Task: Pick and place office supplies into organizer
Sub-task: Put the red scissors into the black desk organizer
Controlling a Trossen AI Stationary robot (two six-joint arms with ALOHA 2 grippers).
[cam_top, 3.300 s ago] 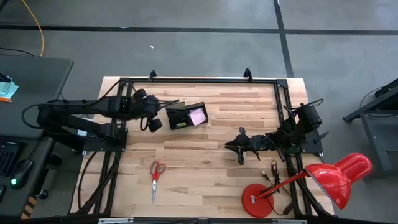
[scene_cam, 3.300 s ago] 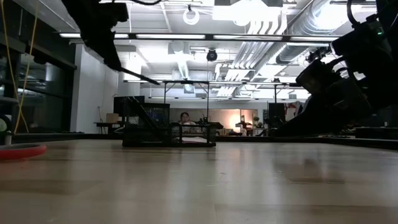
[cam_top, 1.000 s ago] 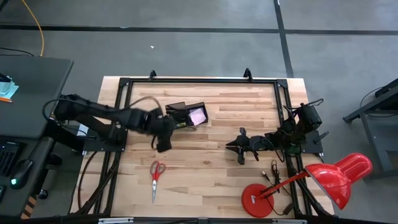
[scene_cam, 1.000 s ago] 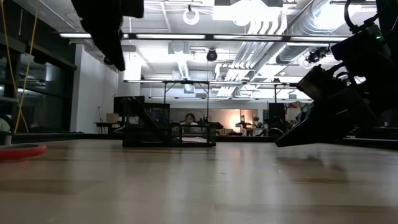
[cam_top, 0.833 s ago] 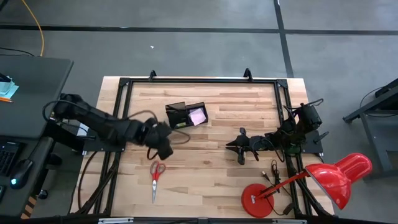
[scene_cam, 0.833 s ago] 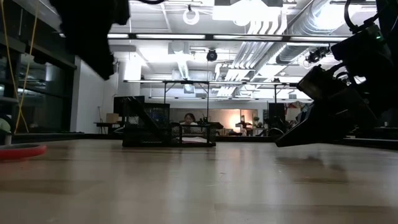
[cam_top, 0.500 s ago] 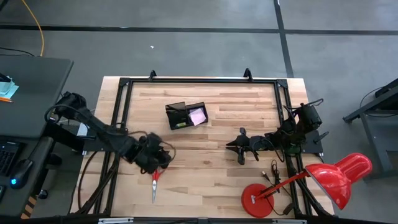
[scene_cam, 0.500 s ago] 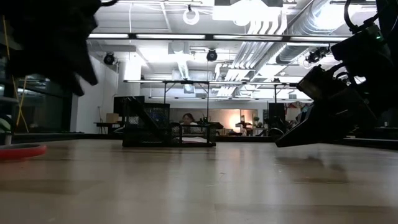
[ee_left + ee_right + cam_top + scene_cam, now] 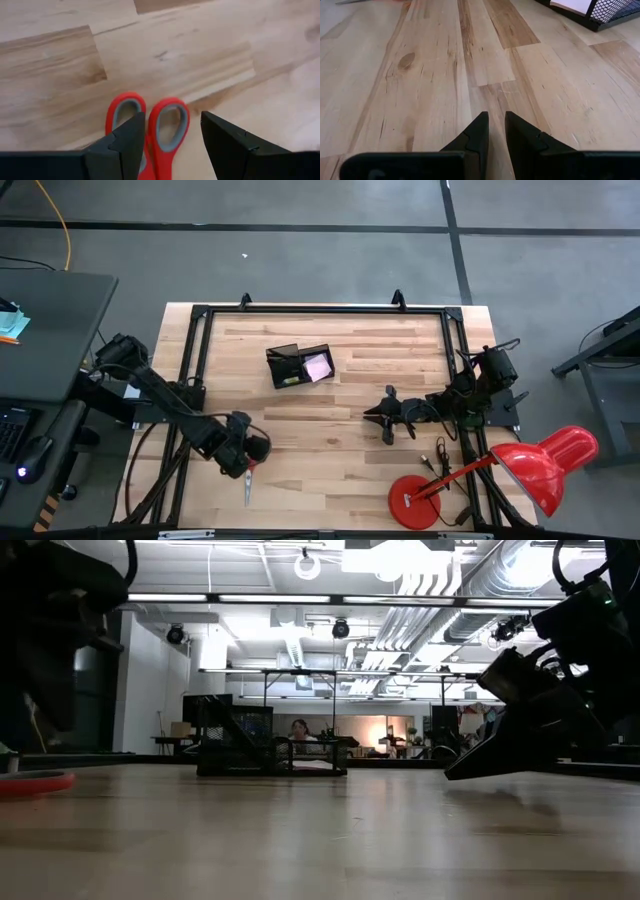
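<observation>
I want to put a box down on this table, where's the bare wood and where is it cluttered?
Bare wood runs between the organizer and the right gripper, and along the front edge from the scissors to the red lamp's base. Crowded: the front-left, where the left gripper hangs over the scissors handles, jaws open, and the right side by the lamp.

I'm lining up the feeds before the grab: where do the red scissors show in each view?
High view: scissors lie near the table's front left, handles hidden under the left gripper.
Low view: not visible.
Left wrist view: red handles between the open fingers.
Right wrist view: not visible.
Shared landmark: the organizer, also seen in the low view and right wrist view.
</observation>
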